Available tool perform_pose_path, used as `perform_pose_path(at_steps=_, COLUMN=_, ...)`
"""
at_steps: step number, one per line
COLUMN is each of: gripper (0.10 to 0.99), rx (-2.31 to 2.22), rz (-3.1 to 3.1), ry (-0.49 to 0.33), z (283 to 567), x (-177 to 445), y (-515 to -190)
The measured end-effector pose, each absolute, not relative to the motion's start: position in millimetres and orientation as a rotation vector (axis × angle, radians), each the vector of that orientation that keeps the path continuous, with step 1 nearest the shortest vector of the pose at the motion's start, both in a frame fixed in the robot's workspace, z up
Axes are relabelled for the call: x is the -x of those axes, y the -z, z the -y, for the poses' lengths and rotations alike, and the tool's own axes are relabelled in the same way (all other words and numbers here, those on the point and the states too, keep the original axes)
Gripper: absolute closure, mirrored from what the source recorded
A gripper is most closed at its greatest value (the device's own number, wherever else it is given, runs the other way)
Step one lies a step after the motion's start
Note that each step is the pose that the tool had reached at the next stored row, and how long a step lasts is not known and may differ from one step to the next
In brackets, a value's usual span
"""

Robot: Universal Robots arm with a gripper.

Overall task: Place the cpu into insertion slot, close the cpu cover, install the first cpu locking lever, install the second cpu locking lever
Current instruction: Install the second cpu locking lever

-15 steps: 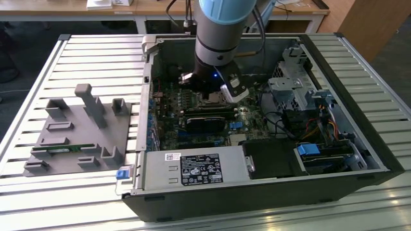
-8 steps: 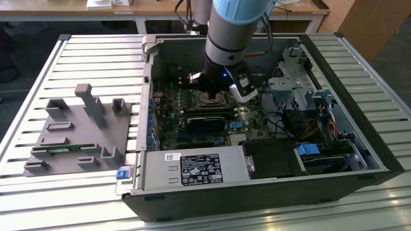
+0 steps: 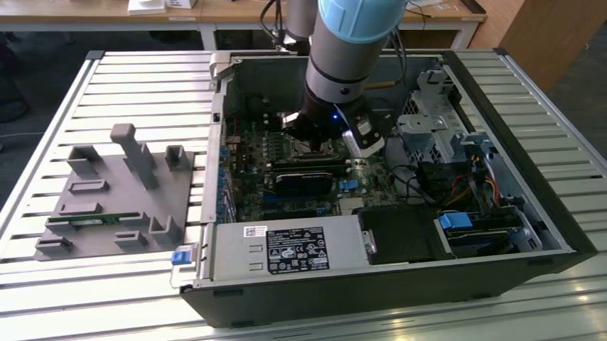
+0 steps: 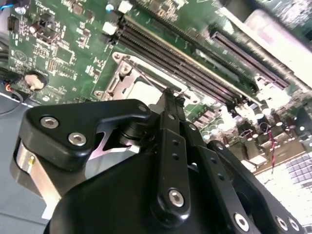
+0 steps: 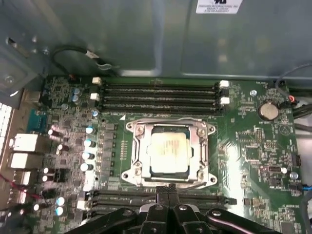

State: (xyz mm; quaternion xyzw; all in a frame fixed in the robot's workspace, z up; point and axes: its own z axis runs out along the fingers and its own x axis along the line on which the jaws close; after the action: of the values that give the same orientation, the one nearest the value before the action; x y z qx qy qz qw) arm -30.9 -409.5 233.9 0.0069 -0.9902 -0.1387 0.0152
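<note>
The cpu [image 5: 168,150], a dull silver-beige square, lies flat in the insertion slot [image 5: 127,176] on the green board. Over it the silvery cpu cover [image 5: 139,146] lies closed, and the chip shows through its window. A thin wire lever [image 5: 170,119] runs along one edge of the cover. My gripper [image 5: 167,187] hovers just beside the socket's edge with its fingers together and nothing between them. In the second wrist view the fingertips [image 4: 168,92] sit right next to the cpu [image 4: 144,91] and cover [image 4: 119,80]. The exterior view shows the gripper [image 3: 318,148] reaching down into the open computer case.
Long black memory slots [image 5: 161,92] flank the socket on two sides. Upright capacitors [image 5: 87,156] stand close by. A labelled power-supply box [image 3: 284,250] and a metal drive cage [image 3: 431,131] crowd the case. A grey parts fixture [image 3: 119,192] sits on the slatted table.
</note>
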Motion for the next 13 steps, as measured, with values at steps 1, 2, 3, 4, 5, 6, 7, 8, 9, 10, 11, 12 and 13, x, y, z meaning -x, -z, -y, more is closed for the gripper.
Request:
perform_pose_path(at_steps=1, gripper=0.965, rx=-0.022, rz=3.081, ry=0.432, z=410, x=33, y=-234)
perform_pose_path(at_steps=2, gripper=0.965, rx=-0.022, rz=3.081, ry=0.432, z=411, x=35, y=-233)
perform_pose_path(at_steps=3, gripper=0.965, rx=-0.022, rz=3.081, ry=0.432, z=411, x=38, y=-233)
perform_pose_path(at_steps=4, gripper=0.965, rx=-0.022, rz=3.081, ry=0.432, z=411, x=40, y=-233)
perform_pose_path(at_steps=5, gripper=0.965, rx=-0.022, rz=3.081, ry=0.433, z=411, x=44, y=-232)
perform_pose_path(at_steps=6, gripper=0.965, rx=-0.022, rz=3.081, ry=0.432, z=411, x=47, y=-232)
perform_pose_path(at_steps=7, gripper=0.965, rx=-0.022, rz=3.081, ry=0.432, z=412, x=50, y=-231)
perform_pose_path(at_steps=8, gripper=0.965, rx=-0.022, rz=3.081, ry=0.433, z=412, x=53, y=-230)
perform_pose_path(at_steps=9, gripper=0.965, rx=-0.022, rz=3.081, ry=0.433, z=412, x=55, y=-228)
perform_pose_path(at_steps=10, gripper=0.965, rx=-0.022, rz=3.081, ry=0.433, z=412, x=56, y=-226)
perform_pose_path(at_steps=11, gripper=0.965, rx=-0.022, rz=3.081, ry=0.432, z=412, x=57, y=-224)
perform_pose_path(at_steps=12, gripper=0.965, rx=-0.022, rz=3.081, ry=0.432, z=412, x=57, y=-223)
perform_pose_path(at_steps=13, gripper=0.965, rx=-0.022, rz=3.081, ry=0.432, z=412, x=58, y=-221)
